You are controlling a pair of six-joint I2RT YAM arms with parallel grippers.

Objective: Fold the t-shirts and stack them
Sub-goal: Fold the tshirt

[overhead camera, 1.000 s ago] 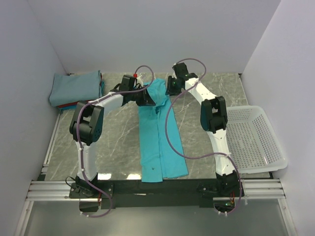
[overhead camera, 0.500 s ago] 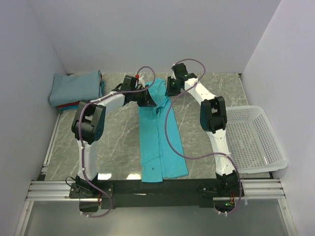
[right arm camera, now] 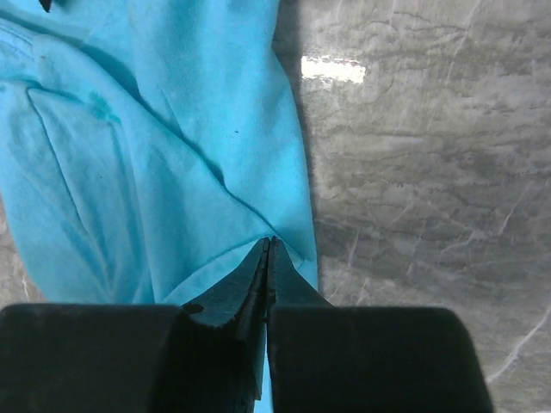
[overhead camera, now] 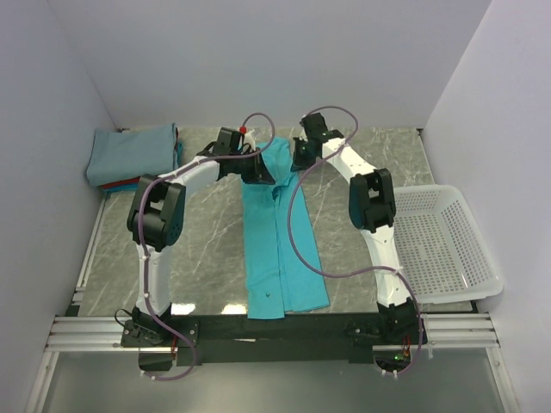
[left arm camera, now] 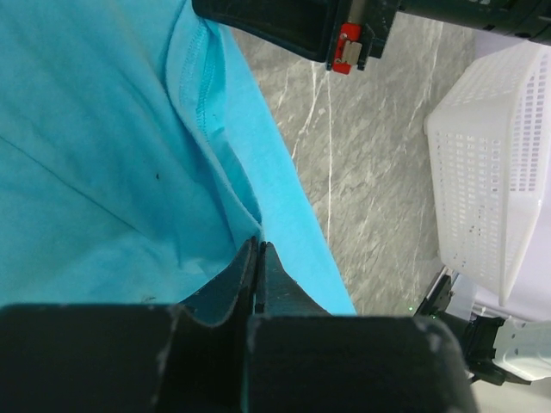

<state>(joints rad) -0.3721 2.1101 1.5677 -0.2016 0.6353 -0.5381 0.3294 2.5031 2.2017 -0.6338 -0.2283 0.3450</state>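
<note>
Item: turquoise t-shirt, laid as a long strip down the middle of the marble table, its far end at both grippers. I judge it light, limp cotton with no stiffness, apt to sag and slide out of a thin pinch. Best hold: the two far corners. I have the left gripper pinching one edge fold and the right gripper pinching the opposite hem. Folded tees are stacked far left.
</note>
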